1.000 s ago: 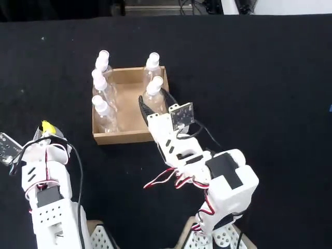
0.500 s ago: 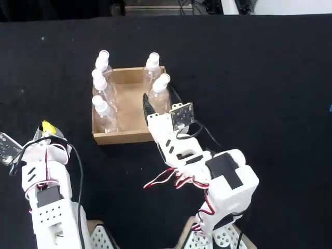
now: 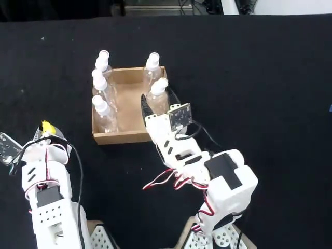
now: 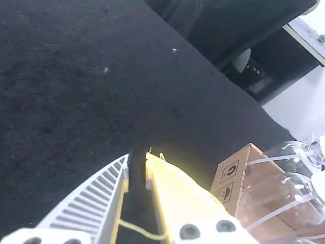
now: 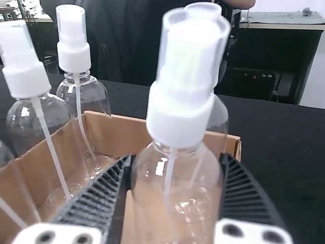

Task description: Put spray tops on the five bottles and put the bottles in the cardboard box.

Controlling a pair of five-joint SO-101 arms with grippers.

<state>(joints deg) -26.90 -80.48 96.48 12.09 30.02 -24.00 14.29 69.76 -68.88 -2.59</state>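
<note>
Releasing the fifth bottle (image 3: 158, 91), right gripper (image 3: 156, 102) swung it back less tilted at the cardboard box (image 3: 119, 136) — last placement nearly done.

A robotics lab or workshop: a black-clothed table (image 3: 270, 78) carries the left arm (image 3: 45, 192) and right arm (image 3: 223, 181) at its near edge, with cables (image 3: 207, 6) and a white desk (image 3: 290, 5) beyond its far edge.
</note>
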